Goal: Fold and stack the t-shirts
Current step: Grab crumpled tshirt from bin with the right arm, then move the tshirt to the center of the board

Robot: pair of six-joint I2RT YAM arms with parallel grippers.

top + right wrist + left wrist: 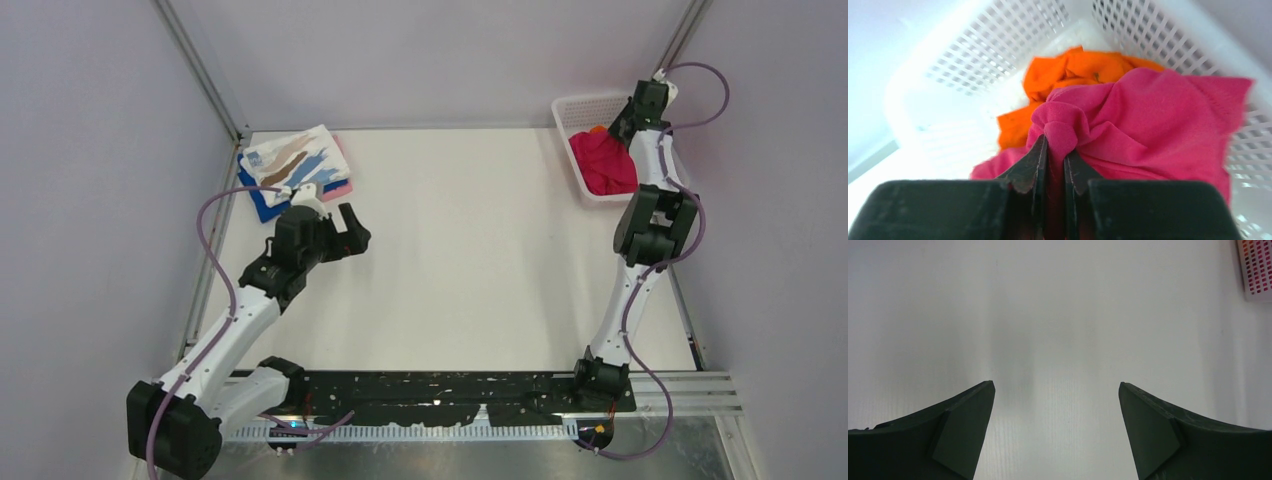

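Note:
A magenta t-shirt (1158, 120) lies bunched in the white lattice basket (988, 55), on top of an orange t-shirt (1083, 67). My right gripper (1055, 150) is shut on a pinched fold of the magenta t-shirt. From above, the magenta t-shirt (603, 163) fills the basket (572, 108) at the back right, and the right gripper is hidden behind its wrist. Three folded t-shirts are stacked at the back left: a white streaked one (290, 160) over a blue one (262, 203) and a pale pink one (343, 186). My left gripper (349, 232) hangs open over bare table, just in front of the stack.
The white table (470, 250) spreads between the two arms. Grey walls and metal posts close it in at the back and sides. A corner of the basket (1255, 270) shows at the top right of the left wrist view.

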